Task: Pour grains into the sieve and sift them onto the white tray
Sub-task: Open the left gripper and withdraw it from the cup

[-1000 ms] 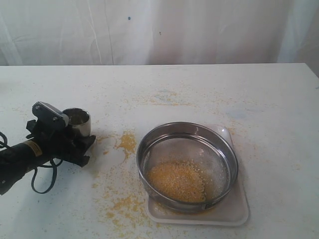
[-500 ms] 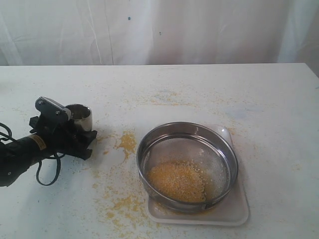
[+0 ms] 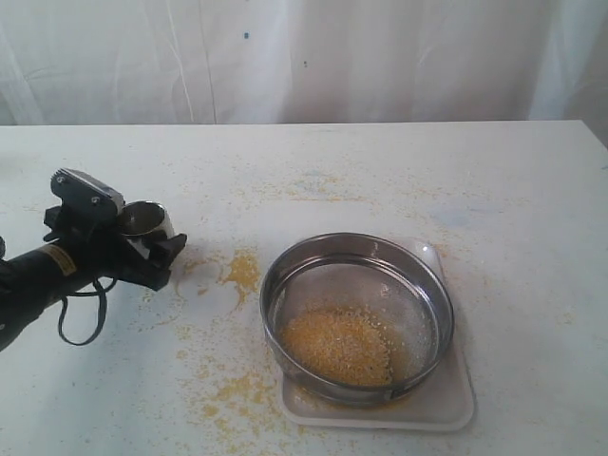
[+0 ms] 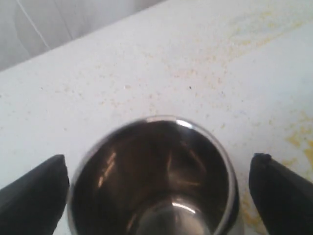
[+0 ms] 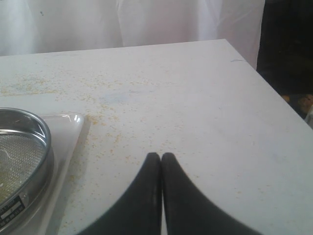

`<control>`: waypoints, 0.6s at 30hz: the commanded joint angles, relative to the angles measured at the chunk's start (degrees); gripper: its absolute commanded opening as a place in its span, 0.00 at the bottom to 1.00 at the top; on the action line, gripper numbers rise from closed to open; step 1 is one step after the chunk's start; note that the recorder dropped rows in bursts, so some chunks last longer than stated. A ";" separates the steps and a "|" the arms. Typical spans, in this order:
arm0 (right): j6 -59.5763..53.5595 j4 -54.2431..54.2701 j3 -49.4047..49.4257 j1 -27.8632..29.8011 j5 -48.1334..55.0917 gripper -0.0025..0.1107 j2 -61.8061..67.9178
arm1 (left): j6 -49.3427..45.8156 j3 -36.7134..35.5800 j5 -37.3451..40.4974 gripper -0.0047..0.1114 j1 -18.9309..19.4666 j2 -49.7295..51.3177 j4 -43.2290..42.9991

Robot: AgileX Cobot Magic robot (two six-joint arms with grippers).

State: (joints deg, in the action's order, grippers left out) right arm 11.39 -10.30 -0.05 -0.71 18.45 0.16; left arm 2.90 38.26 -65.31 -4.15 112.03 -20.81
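Steel mesh sieve (image 3: 285, 285) on white tray (image 3: 448, 404) holds sandy yellow grains (image 3: 337, 344) (one low mound). Left pincer (image 4: 159, 160) gapes around shiny cup (image 4: 151, 196); right pincer (image 5: 161, 159) is closed.

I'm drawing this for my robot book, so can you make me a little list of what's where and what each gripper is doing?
steel cup: looks empty, at the left of the table
left gripper: open, one finger on each side of the steel cup
right gripper: shut, holding nothing, over the table beside the tray
sieve: sits on the white tray
grains: yellow heap inside the sieve, on its near side
spilled grains: scattered on the table between cup and sieve
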 commanded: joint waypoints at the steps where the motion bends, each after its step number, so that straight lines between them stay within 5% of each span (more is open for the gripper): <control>1: 0.02 -0.07 0.05 -0.41 -0.28 0.02 -0.16 | -0.25 -3.89 -0.90 0.89 0.14 -9.31 1.53; 7: 0.02 -0.07 0.05 -0.41 -0.28 0.02 -0.16 | -0.33 -8.88 0.57 0.89 0.14 -26.81 2.51; 10: 0.02 -0.07 0.05 -0.41 -0.28 0.02 -0.16 | -2.90 -9.60 8.11 0.85 0.14 -35.66 7.35; 13: 0.02 -0.07 0.05 -0.41 -0.28 0.02 -0.16 | -7.32 -9.60 21.12 0.64 0.14 -43.53 17.52; 18: 0.02 -0.07 0.05 -0.41 -0.28 0.02 -0.16 | -26.60 -9.60 32.56 0.05 0.14 -51.94 41.15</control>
State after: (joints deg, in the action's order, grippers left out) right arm 11.39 -10.30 -0.05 -0.71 18.45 0.16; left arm -12.47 29.23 -38.72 -4.15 63.96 7.79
